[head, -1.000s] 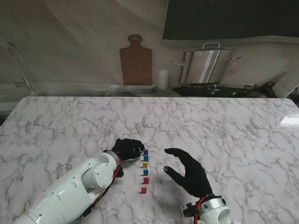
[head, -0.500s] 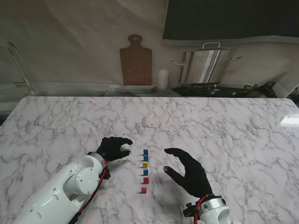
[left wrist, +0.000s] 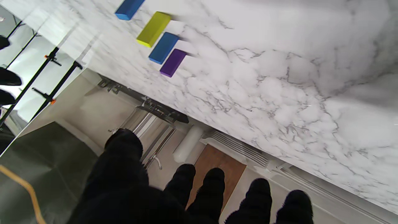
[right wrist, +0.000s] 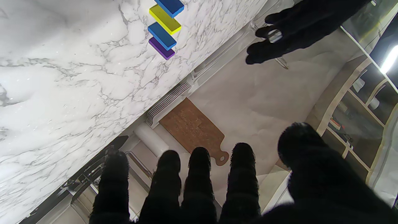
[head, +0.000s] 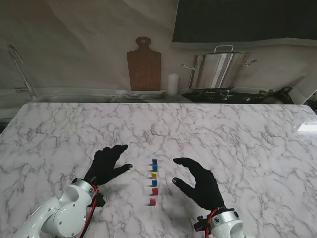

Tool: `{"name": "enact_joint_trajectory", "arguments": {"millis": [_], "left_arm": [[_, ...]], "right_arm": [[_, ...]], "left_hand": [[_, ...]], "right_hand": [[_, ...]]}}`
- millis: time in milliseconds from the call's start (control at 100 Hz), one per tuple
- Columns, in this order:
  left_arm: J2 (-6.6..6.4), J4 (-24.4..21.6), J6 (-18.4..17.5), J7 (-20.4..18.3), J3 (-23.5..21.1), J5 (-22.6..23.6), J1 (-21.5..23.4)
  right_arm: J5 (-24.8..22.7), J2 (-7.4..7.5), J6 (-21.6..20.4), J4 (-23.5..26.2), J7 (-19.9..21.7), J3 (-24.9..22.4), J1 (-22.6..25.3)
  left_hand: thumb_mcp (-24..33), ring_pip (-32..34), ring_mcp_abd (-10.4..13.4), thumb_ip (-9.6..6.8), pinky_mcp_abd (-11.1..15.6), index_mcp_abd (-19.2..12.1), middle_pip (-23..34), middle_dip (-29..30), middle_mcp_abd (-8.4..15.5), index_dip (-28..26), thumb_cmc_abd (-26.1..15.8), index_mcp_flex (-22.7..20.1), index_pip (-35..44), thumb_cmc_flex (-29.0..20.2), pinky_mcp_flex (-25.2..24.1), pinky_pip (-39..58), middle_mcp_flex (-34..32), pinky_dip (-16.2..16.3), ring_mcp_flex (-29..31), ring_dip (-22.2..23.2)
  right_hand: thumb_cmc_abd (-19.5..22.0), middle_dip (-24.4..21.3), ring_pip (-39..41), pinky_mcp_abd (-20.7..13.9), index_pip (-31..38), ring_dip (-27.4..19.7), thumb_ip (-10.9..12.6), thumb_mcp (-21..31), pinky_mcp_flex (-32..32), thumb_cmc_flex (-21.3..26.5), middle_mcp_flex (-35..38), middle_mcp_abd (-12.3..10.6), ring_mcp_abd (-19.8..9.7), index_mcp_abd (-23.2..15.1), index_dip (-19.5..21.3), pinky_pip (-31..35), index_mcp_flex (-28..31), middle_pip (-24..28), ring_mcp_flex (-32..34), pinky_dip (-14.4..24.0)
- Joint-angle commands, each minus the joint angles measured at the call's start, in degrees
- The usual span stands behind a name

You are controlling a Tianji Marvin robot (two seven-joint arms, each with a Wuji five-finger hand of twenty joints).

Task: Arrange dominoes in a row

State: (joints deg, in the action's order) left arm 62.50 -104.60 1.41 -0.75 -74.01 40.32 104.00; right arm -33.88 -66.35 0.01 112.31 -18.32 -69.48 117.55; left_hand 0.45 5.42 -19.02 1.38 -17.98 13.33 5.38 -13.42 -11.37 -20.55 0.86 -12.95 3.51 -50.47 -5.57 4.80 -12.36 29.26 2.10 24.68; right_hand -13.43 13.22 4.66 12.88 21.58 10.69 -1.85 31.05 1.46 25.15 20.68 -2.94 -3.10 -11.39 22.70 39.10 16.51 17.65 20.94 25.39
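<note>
On the marble table (head: pixel 237 134), six small dominoes stand in a row running away from the robot: purple domino (head: pixel 154 161) farthest, then blue (head: pixel 154 168), yellow (head: pixel 153 175), a second blue (head: pixel 154 183), red (head: pixel 155 191) and a pink-red one (head: pixel 152 201) nearest. Left of the row, the left hand (head: pixel 106 165) hangs over the marble with fingers spread and nothing in its grasp, clear of the dominoes. Right of the row, the right hand (head: pixel 198 183) is likewise spread and empty, thumb and forefinger curved toward the line without touching it. Behind the table stand a wooden cutting board (head: pixel 144 64), a white candle (head: pixel 172 84) and a steel pot (head: pixel 219 69) against the wall
</note>
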Motion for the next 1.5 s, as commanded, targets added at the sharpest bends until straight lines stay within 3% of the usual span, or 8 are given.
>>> {"name": "enact_joint_trajectory", "arguments": {"millis": [0, 180, 250, 410, 520, 710, 950, 1490], "left_arm": [[0.01, -1.5, -0.9, 0.1, -0.2, -0.4, 2.6], [0.34, -4.0, -3.9, 2.4, -1.7, -0.8, 7.7], [0.55, -4.5, -4.9, 3.7, -1.9, -1.4, 9.3], [1.00, -4.9, -6.5, 6.6, -2.0, -1.9, 12.1], [1.28, -4.5, -7.2, 8.2, -1.7, -2.3, 13.2], [1.60, -4.5, -7.4, 9.2, -1.1, -4.4, 14.7], [1.94, -5.0, -7.1, 10.3, -1.4, -5.5, 16.2], [2.16, -5.8, -5.8, 11.8, -0.7, -5.2, 16.9]], "right_arm": [[-0.4, 0.16, -0.1, -0.7, 0.3, 0.3, -0.2], [-1.1, 0.37, -0.5, -1.6, 0.9, 0.6, -1.4], [-1.2, 0.41, -0.5, -2.1, 1.1, 0.6, -1.9], [-1.6, 0.62, -0.3, -3.3, 2.1, 0.8, -3.2], [-1.6, 0.81, -0.5, -4.1, 3.1, 0.7, -3.8], [-0.9, 0.96, -1.1, -5.0, 4.2, 0.1, -3.8], [0.6, 0.90, -2.2, -6.5, 4.4, -0.2, -3.5], [0.9, 1.01, -4.6, -7.5, 4.4, -0.4, -2.0]], "left_hand": [[-1.2, -2.4, 0.6, -1.34, -0.7, -0.2, -2.2, 1.0, -0.1, 0.3, -3.5, 2.4, -1.2, 1.3, 0.5, -2.9, 2.5, -3.9, -1.6, -1.8], [-1.4, -4.4, 0.9, -1.43, -1.0, -1.3, -5.5, 1.5, 1.0, 0.6, -5.0, 5.6, -3.3, 2.6, 0.9, -5.0, 6.1, -11.1, -1.8, -6.2], [-1.4, -4.9, 1.0, -1.52, -1.0, -2.2, -6.0, 3.0, 1.4, 4.4, -5.6, 5.3, -4.6, 2.9, 1.0, -5.1, 6.9, -14.9, -1.8, -9.2], [-1.6, -6.0, 1.0, -1.57, -1.2, -3.3, -6.9, 8.9, 2.1, 9.9, -6.8, 5.3, -4.8, 3.6, 1.1, -6.0, 7.6, -22.3, -2.3, -15.4], [-1.6, -6.4, 1.3, -1.40, -1.5, -3.3, -7.4, 11.3, 2.3, 10.7, -7.7, 5.3, -4.9, 4.4, 1.0, -6.3, 7.8, -25.5, -2.4, -18.0], [-1.8, -6.8, 1.6, -1.30, -1.3, -2.8, -7.7, 12.3, 2.5, 11.5, -8.8, 5.3, -5.2, 5.5, 1.0, -6.4, 7.9, -26.5, -2.6, -18.9], [-1.7, -7.0, 2.5, -1.22, -0.5, -2.9, -7.6, 12.6, 2.9, 11.9, -9.6, 5.3, -5.0, 5.5, 1.1, -6.6, 7.9, -27.6, -2.6, -20.0], [-1.6, -7.1, 3.2, -1.27, -0.2, -2.7, -7.6, 12.7, 2.9, 13.0, -10.2, 5.3, -5.1, 3.3, 1.3, -6.5, 7.9, -29.2, -2.5, -21.9]], "right_hand": [[-0.3, -1.3, -2.4, -3.9, -1.9, -2.0, 0.6, -0.3, -1.7, -0.3, -1.9, -2.2, -3.5, -1.8, -1.6, -3.9, -1.3, -1.5, -2.7, -2.4], [0.2, -3.2, -4.1, -8.8, -4.3, -5.2, 0.7, 0.0, -2.9, 0.0, -3.3, -3.7, -7.2, -2.2, -3.9, -10.6, -2.6, -3.5, -6.3, -8.1], [0.3, -3.7, -4.4, -10.1, -5.4, -6.0, 0.8, 0.1, -3.3, -0.1, -3.7, -4.1, -8.0, -2.3, -4.7, -12.1, -3.1, -4.4, -7.3, -9.7], [0.7, -4.4, -4.6, -11.0, -7.2, -6.8, 0.7, -0.3, -4.1, -0.6, -4.4, -4.5, -8.6, -2.5, -6.1, -13.9, -4.4, -5.9, -8.7, -11.5], [1.3, -5.3, -5.2, -11.7, -11.1, -7.6, 0.4, -2.2, -4.6, -2.1, -4.7, -4.8, -9.8, 0.1, -9.1, -15.5, -4.6, -7.8, -9.9, -13.8], [4.3, -6.8, -5.3, -8.5, -16.7, -8.3, -0.4, -6.4, -5.8, -7.2, -5.9, -5.1, -8.2, -1.7, -12.9, -15.9, -6.5, -11.1, -11.4, -15.2], [6.7, -6.3, -5.2, -7.3, -22.5, -7.2, -1.0, -8.5, -7.1, -11.6, -7.9, -5.2, -7.5, -2.9, -11.1, -15.3, -7.4, -9.8, -12.8, -13.9], [10.1, -6.3, -5.1, -6.7, -24.4, -6.8, -0.6, -9.8, -7.2, -10.5, -9.8, -5.3, -7.6, -2.4, -12.9, -14.3, -7.3, -9.9, -13.0, -11.8]]}}
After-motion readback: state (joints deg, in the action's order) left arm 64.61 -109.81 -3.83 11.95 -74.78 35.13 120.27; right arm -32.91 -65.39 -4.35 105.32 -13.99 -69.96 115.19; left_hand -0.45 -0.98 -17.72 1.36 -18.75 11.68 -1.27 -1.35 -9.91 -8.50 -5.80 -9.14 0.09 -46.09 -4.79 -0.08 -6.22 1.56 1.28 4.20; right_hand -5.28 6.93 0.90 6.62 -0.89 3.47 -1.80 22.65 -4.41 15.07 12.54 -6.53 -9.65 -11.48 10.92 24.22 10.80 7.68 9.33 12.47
